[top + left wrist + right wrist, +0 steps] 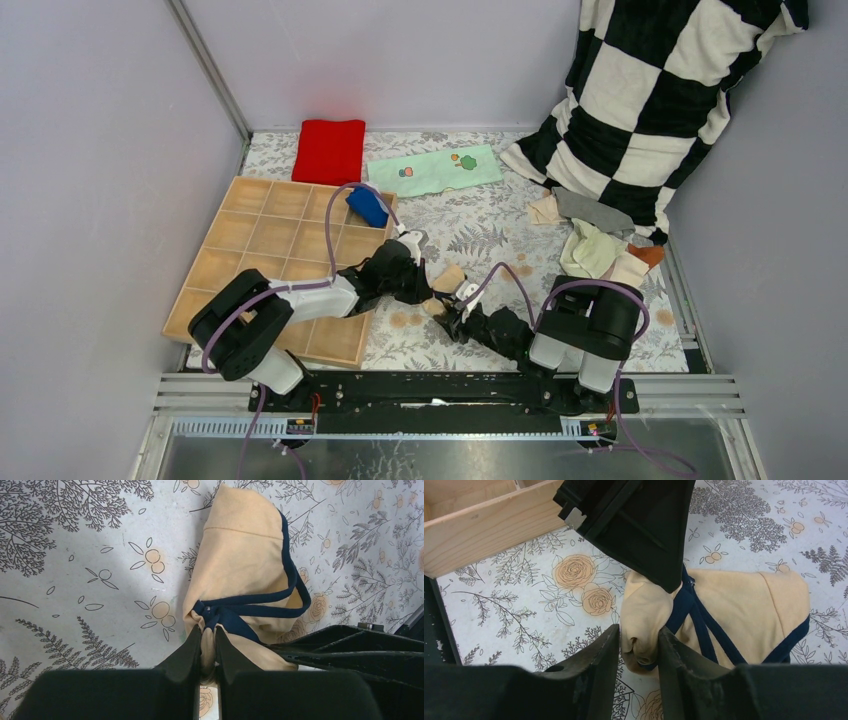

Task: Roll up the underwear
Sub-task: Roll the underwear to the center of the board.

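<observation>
The left end effector (208,639) pinches the dark-trimmed edge of the tan brief (245,565). The right end effector (639,647) is closing on its bunched opposite corner. The brief lies on the floral tabletop (480,225), just beside the wooden tray (250,235). The tray's far right corner compartment holds a rolled blue brief (367,207). More briefs (598,248) lie heaped well apart.

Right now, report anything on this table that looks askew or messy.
The tan brief is bunched and lopsided mid-table, pinched by the left pincer as the right pincer closes on it. The spare underwear lies in a jumbled heap by the checkered blanket.
</observation>
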`<state>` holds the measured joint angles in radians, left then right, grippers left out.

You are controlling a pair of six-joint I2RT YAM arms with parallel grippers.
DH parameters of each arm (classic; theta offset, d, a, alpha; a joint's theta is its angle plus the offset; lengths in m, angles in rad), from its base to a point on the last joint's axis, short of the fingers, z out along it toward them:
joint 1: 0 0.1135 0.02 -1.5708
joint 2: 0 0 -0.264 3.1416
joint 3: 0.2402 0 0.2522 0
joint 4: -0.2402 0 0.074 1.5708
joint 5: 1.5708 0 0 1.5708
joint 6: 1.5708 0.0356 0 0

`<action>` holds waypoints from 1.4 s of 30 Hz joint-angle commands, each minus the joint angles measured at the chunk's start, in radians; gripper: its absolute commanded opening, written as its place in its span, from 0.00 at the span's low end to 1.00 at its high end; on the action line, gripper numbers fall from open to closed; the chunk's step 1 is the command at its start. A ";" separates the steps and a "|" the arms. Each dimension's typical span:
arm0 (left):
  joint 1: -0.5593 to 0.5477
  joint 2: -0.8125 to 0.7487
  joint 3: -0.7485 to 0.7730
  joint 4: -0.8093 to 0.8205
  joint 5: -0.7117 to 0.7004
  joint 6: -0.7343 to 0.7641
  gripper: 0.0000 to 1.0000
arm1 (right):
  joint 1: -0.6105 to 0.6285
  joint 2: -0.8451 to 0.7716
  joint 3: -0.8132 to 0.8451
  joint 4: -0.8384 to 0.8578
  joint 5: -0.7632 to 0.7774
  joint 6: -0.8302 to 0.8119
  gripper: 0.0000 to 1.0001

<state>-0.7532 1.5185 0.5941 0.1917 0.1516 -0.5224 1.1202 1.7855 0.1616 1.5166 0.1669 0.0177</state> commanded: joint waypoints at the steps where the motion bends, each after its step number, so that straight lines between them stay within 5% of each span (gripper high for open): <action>1: -0.006 0.014 0.025 0.014 0.005 -0.001 0.10 | 0.007 0.016 -0.002 0.087 0.006 0.006 0.39; 6: -0.006 0.011 0.026 0.009 -0.003 -0.006 0.11 | 0.007 0.037 -0.022 0.144 0.057 0.056 0.14; 9: -0.007 -0.001 0.026 0.008 -0.008 -0.013 0.21 | 0.007 0.049 -0.041 0.190 0.094 0.125 0.04; 16: -0.006 -0.084 0.047 -0.024 -0.060 -0.044 0.62 | 0.007 0.044 -0.065 0.191 0.199 0.327 0.00; 20: -0.005 -0.149 0.041 -0.021 -0.102 -0.057 0.71 | 0.006 0.042 -0.074 0.191 0.248 0.474 0.00; 32: -0.008 -0.121 -0.037 0.104 0.019 -0.020 0.71 | 0.007 0.029 -0.111 0.056 0.409 0.979 0.00; 42: -0.007 -0.074 -0.074 0.219 0.067 -0.021 0.72 | 0.007 -0.046 -0.109 -0.131 0.422 1.147 0.00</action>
<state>-0.7532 1.4296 0.5430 0.2958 0.1894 -0.5587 1.1236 1.7710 0.0605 1.4864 0.5240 1.0477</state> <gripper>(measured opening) 0.716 0.044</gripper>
